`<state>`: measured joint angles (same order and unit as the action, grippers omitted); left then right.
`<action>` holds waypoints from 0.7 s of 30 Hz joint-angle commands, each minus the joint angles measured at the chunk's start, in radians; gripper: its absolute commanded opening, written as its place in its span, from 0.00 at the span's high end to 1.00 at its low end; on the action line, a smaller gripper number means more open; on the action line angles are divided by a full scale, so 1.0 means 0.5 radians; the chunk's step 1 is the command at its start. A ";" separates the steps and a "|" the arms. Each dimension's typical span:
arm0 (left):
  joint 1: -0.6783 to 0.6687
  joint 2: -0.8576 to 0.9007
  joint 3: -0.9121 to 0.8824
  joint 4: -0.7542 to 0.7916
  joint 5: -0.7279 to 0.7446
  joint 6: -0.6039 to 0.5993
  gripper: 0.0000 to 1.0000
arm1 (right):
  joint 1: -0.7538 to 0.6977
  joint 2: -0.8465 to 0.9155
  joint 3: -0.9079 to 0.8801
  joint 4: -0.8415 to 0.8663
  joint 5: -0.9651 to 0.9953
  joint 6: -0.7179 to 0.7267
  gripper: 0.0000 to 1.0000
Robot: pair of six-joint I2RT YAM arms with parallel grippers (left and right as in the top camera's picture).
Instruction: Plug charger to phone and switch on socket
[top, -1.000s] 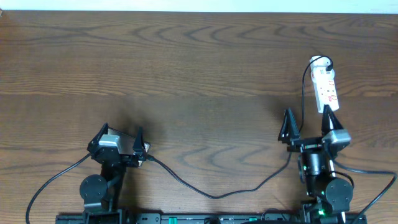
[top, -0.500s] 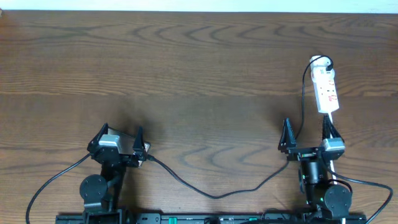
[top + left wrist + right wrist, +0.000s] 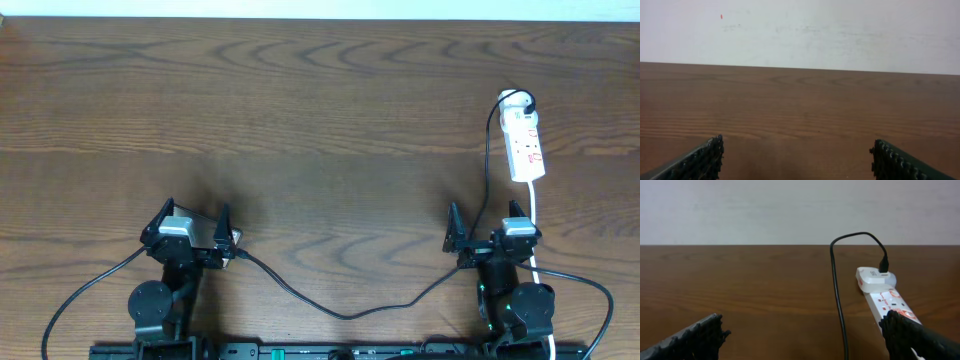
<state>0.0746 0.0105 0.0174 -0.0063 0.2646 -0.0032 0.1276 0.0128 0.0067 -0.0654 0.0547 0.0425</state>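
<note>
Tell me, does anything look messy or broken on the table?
Nothing looks spilled or broken. The socket lies flat on the right side of the table, and the charger cable snakes loosely from it toward the left side. I can make out a phone under the left gripper.

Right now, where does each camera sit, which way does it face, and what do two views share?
Overhead: above the table, looking straight down; the left gripper and right gripper show, open.
Left wrist: low behind its own fingers, facing across the table to a white wall.
Right wrist: low behind its fingers, facing the socket and charger.
Shared: overhead and right wrist both show socket and charger.
</note>
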 commanded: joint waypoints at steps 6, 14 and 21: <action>-0.008 -0.013 -0.025 -0.082 0.076 -0.003 0.07 | -0.184 -0.015 -0.003 -0.019 -0.058 -0.208 0.01; -0.008 -0.013 -0.025 -0.082 0.076 -0.003 0.07 | -0.467 -0.016 -0.004 -0.023 -0.094 -0.200 0.01; -0.008 -0.013 -0.025 -0.082 0.076 -0.003 0.07 | -0.501 -0.016 -0.004 -0.026 -0.110 -0.224 0.01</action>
<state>0.0746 0.0105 0.0174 -0.0063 0.2646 -0.0029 -0.1150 0.0124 0.0067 -0.0708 0.0162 -0.0494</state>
